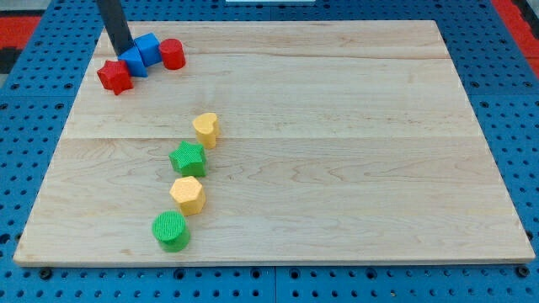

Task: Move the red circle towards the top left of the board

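The red circle stands near the board's top left, touching the right end of a blue block. A second blue block lies just left and below it. A red star sits at the far left of this cluster. My tip is down at the top left, just above the red star and against the left blue block, about 60 px left of the red circle.
A column of blocks runs down the board's left-middle: yellow heart, green star, yellow hexagon, green circle. The wooden board lies on a blue pegboard.
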